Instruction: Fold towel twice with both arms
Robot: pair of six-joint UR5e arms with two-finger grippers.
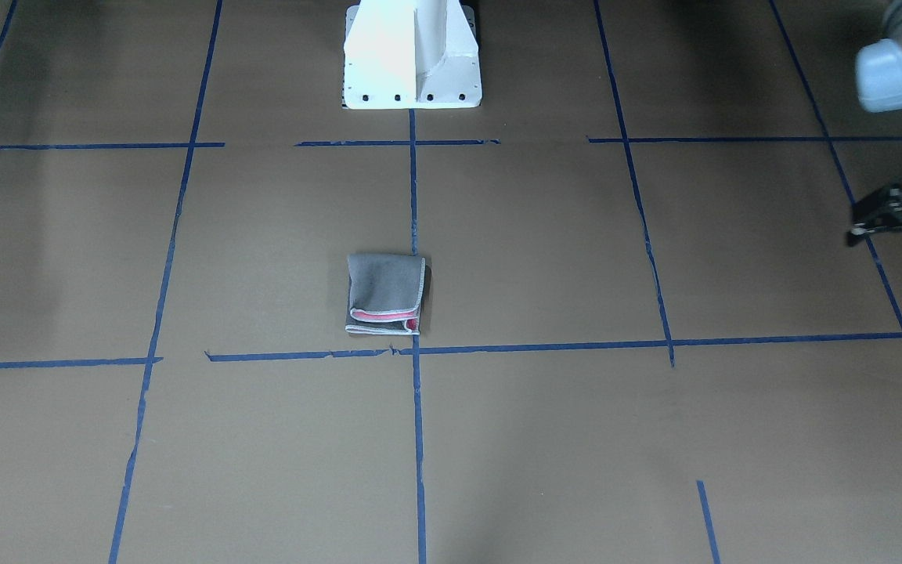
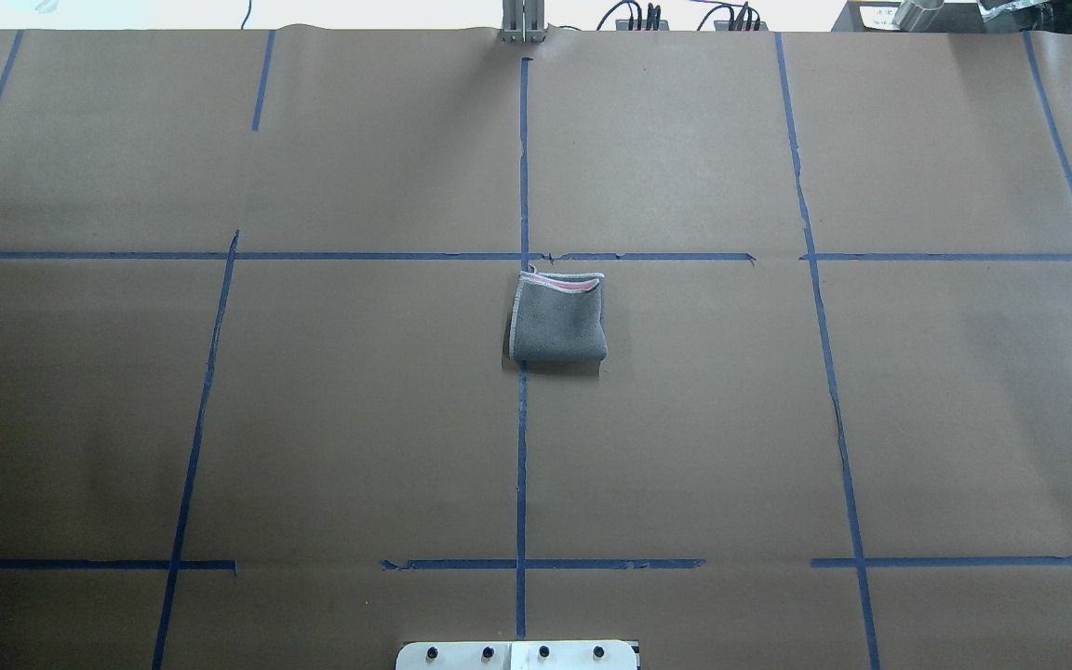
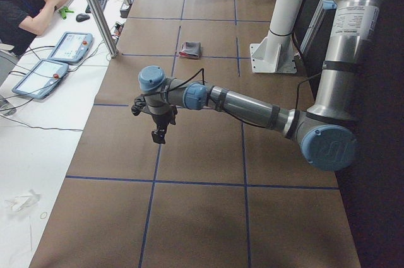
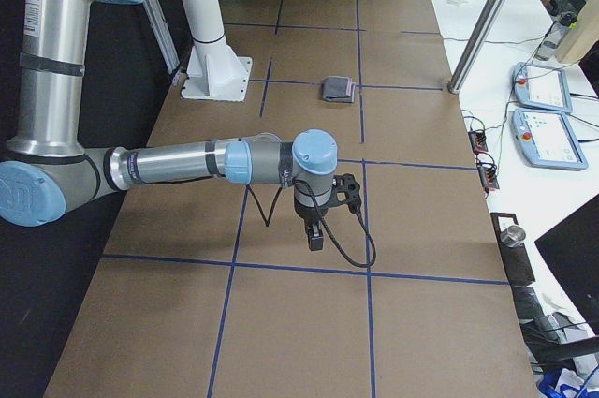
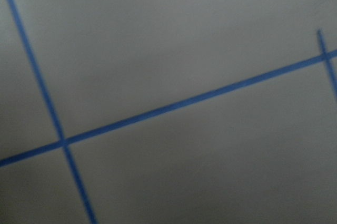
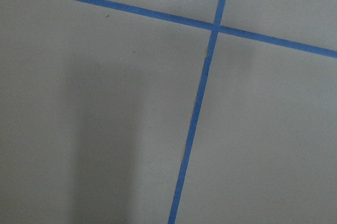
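The towel (image 1: 384,294) lies folded into a small square at the middle of the table, grey face up, with a pink-red strip and pale edging showing at its far edge (image 2: 557,321). It also shows in the side views (image 3: 190,48) (image 4: 337,89). My left gripper (image 1: 889,244) hangs far off to the robot's left of the towel, its fingers apart and empty; it also shows in the exterior left view (image 3: 158,130). My right gripper (image 4: 314,234) hangs above the table far to the robot's right of the towel; it is open. Both wrist views show only brown paper and blue tape.
The white pedestal base (image 1: 412,63) stands at the robot's side of the table. Blue tape lines (image 2: 522,419) grid the brown paper. A metal pole (image 3: 95,9), tablets (image 3: 69,46) and a seated operator (image 3: 25,3) are at the far side.
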